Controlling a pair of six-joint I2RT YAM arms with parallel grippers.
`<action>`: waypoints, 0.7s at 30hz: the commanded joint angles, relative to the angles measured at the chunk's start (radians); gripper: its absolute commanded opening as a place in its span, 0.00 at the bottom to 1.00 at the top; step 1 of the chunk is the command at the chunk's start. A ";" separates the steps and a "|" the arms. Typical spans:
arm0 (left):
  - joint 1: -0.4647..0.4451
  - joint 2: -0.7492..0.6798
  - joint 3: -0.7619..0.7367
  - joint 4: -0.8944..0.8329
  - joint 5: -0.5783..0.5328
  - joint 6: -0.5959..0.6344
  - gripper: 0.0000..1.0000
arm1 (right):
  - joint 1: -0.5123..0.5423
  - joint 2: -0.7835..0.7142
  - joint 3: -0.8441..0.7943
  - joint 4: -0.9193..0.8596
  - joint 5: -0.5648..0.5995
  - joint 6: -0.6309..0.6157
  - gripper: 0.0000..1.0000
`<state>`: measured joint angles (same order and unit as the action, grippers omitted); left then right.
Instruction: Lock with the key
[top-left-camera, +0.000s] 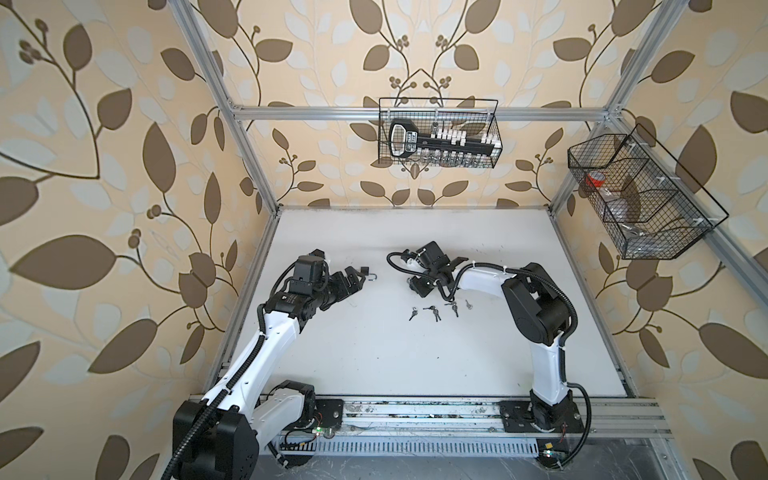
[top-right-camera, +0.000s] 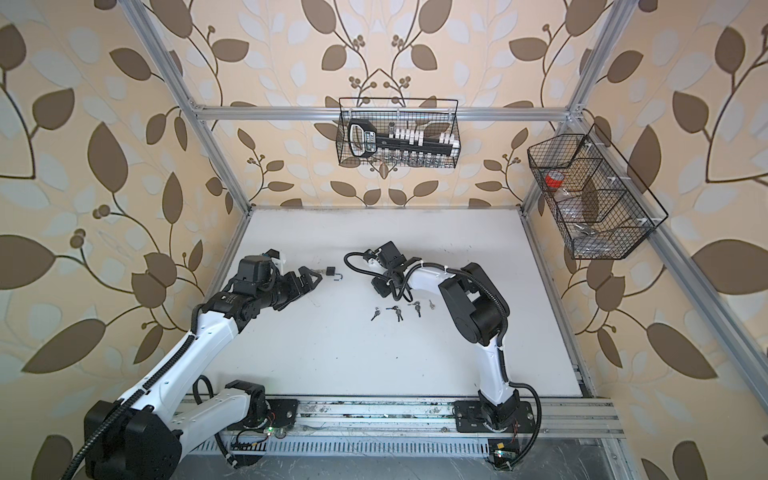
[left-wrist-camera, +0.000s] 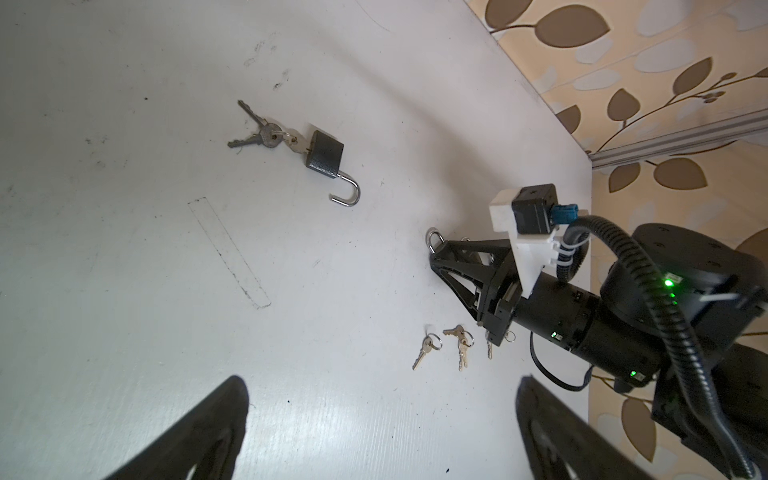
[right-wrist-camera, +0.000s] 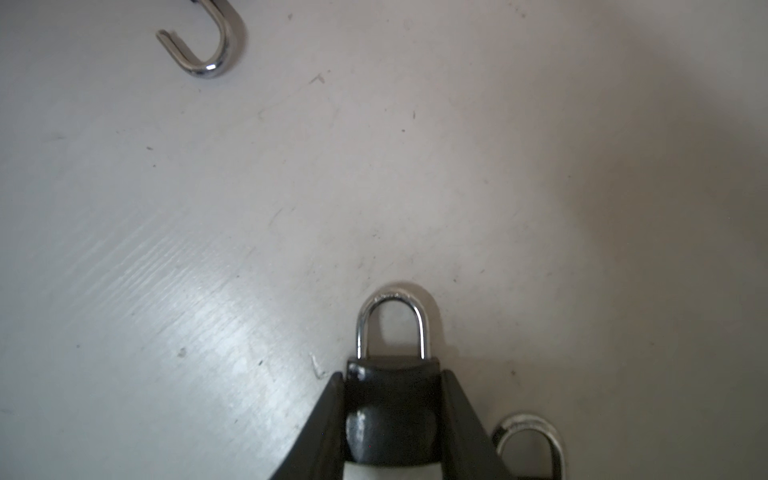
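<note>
Bare white tabletop (top-left-camera: 374, 357) surrounds both grippers, and its back and side edges, with their aluminium posts, stand well away from either. We see free board between the two grippers. A scatter of small loose silver keys (top-left-camera: 434, 311) on rings lies just beside the right gripper (right-wrist-camera: 392, 376), on the side toward the arms' bases.

The open padlock (left-wrist-camera: 325, 154), a small black block body with a chrome U-shackle swung free, lies flat just ahead of the left gripper (left-wrist-camera: 380, 395). Its long axis runs across the table toward the right gripper. The loose shackle end points at the right gripper. The base faces away from the left gripper and carries a ring of three silver keys (left-wrist-camera: 262, 133). One of these seems seated in the keyhole.

The left arm reaches forward and inward from its base, its wrist tilted down, and its fingers are spread wide with nothing between them. The right arm rises from its base and folds at the elbow, and its forearm runs toward the left gripper. Its fingers, low over the board, are clamped on a closed padlock (right-wrist-camera: 390, 399), black-bodied, with its chrome shackle leading. The shackle of another padlock (right-wrist-camera: 530, 440) shows just beside those fingers.
</note>
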<state>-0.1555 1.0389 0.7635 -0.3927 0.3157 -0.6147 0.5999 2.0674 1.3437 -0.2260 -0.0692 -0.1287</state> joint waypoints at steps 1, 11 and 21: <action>0.008 -0.006 0.010 0.017 0.028 -0.008 0.99 | 0.003 0.037 0.030 -0.029 -0.024 -0.014 0.23; 0.008 -0.020 0.018 -0.001 0.015 0.002 0.99 | 0.002 0.010 0.035 -0.015 -0.025 -0.012 0.47; 0.053 0.070 0.156 -0.086 -0.015 0.098 0.99 | 0.007 -0.118 0.007 0.125 -0.119 0.011 0.49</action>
<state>-0.1207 1.0721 0.8501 -0.4591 0.3061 -0.5724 0.6003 2.0048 1.3518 -0.1852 -0.1284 -0.1280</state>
